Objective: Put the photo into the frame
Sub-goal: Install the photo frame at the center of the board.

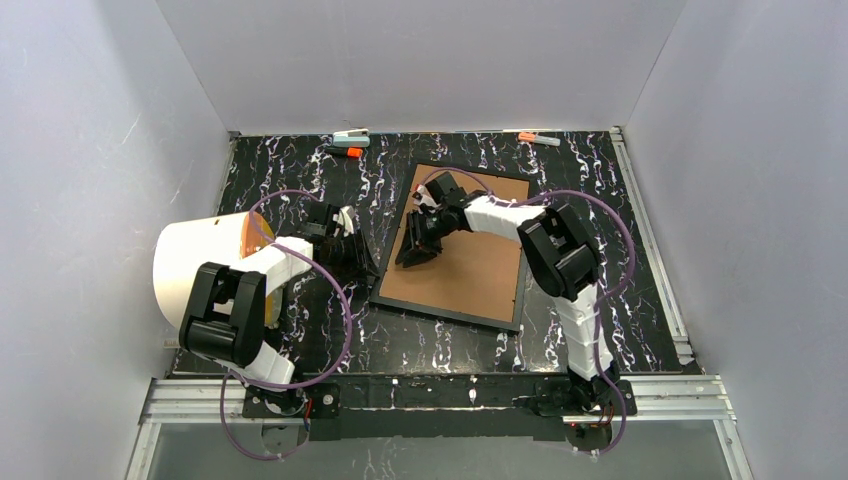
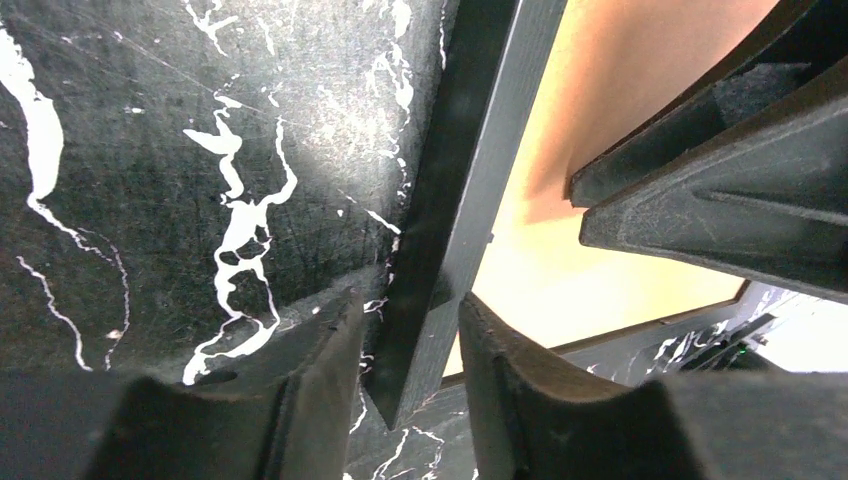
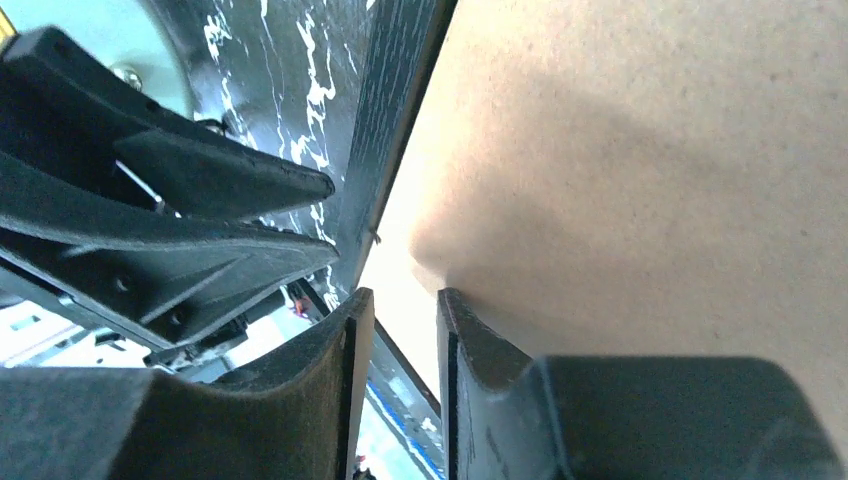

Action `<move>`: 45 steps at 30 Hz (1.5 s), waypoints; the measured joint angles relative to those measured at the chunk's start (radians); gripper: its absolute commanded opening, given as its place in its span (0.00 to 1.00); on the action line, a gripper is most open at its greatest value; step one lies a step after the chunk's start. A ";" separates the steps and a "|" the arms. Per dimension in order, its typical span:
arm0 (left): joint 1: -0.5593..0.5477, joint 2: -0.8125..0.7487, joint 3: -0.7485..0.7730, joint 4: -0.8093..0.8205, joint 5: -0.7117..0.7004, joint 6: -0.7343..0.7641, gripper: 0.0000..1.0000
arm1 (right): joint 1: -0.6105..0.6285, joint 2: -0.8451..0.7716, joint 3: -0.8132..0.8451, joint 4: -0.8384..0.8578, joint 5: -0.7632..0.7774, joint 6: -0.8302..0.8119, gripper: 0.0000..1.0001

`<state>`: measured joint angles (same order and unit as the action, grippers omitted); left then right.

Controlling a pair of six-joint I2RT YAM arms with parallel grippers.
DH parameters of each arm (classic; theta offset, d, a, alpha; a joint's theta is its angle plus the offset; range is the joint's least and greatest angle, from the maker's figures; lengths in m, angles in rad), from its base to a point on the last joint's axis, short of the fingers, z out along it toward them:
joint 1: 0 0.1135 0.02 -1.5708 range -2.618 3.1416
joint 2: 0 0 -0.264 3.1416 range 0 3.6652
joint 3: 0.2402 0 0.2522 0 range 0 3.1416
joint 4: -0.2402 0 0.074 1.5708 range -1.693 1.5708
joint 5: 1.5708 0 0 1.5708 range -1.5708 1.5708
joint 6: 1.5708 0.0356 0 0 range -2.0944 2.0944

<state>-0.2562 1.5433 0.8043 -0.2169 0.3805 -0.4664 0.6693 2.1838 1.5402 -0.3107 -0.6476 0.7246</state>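
Boxing the scene on three sides, plain white walls (image 1: 420,60) rose from a black worktop (image 1: 470,345) veined with white, with a metal rail (image 1: 690,392) along its near edge and another down its right side. The frame (image 1: 443,314) lay flat near the middle, slightly askew, with a brown board (image 1: 470,270) filling its opening. The photo (image 1: 185,260) stood curled at the worktop's left edge, close to the left wall and beside the left arm's elbow, white back outward and a sliver of orange showing at its rim. The left fingers (image 2: 310,390) stood apart, one on each side of the frame's left side near its near corner. The right fingers (image 3: 300,400) hung just beside them over the board's left margin, parted by a narrow gap with bright light showing through it. A few small white-and-orange items (image 1: 350,134) lay along the far edge. Bare marble showed from the frame's right side to the side rail, and in a band between the frame and the far wall. On the left, the arm, its cable and the photo crowded the strip between frame and wall.
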 measured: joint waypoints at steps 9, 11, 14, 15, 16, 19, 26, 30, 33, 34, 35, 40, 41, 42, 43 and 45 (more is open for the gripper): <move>0.000 0.005 -0.009 0.032 0.070 0.013 0.32 | 0.007 -0.057 -0.101 0.082 -0.148 -0.209 0.28; 0.000 0.015 -0.009 0.035 0.076 0.015 0.29 | 0.027 -0.057 -0.101 0.073 -0.193 -0.262 0.24; 0.000 0.038 -0.010 0.037 0.085 0.018 0.25 | 0.055 -0.057 -0.103 0.048 -0.252 -0.331 0.22; 0.000 0.041 -0.010 0.037 0.087 0.017 0.24 | 0.064 -0.057 -0.103 0.034 -0.267 -0.351 0.21; 0.000 0.041 -0.010 0.037 0.087 0.018 0.23 | 0.072 -0.057 -0.103 0.018 -0.281 -0.371 0.21; 0.000 0.041 -0.010 0.037 0.084 0.021 0.20 | 0.084 -0.054 -0.103 -0.031 -0.307 -0.428 0.21; 0.000 0.041 -0.008 0.034 0.080 0.021 0.18 | 0.085 -0.040 -0.103 -0.138 -0.317 -0.522 0.21; 0.000 0.041 -0.008 0.034 0.079 0.021 0.17 | 0.085 -0.027 -0.103 -0.161 -0.291 -0.527 0.21; 0.000 0.041 -0.008 0.034 0.079 0.021 0.17 | 0.084 -0.026 -0.103 -0.161 -0.287 -0.520 0.20; 0.000 0.041 -0.008 0.034 0.079 0.021 0.17 | 0.084 -0.026 -0.102 -0.161 -0.286 -0.518 0.20; 0.000 0.041 -0.008 0.034 0.079 0.021 0.17 | 0.084 -0.024 -0.102 -0.161 -0.284 -0.517 0.19; 0.000 0.041 -0.008 0.034 0.079 0.021 0.17 | 0.076 -0.019 -0.101 -0.163 -0.279 -0.499 0.19; 0.000 0.041 -0.008 0.034 0.079 0.021 0.17 | 0.073 -0.018 -0.101 -0.163 -0.279 -0.494 0.19; 0.000 0.041 -0.008 0.034 0.079 0.021 0.17 | 0.069 -0.017 -0.101 -0.163 -0.279 -0.489 0.20; 0.000 0.041 -0.008 0.034 0.079 0.021 0.17 | 0.064 -0.016 -0.100 -0.164 -0.279 -0.484 0.21; 0.000 0.041 -0.008 0.034 0.079 0.021 0.17 | 0.055 -0.013 -0.098 -0.166 -0.279 -0.473 0.22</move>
<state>-0.2562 1.5845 0.7959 -0.1833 0.4595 -0.4458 0.7238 2.1708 1.4425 -0.4767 -0.9268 0.2512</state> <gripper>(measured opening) 0.228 0.198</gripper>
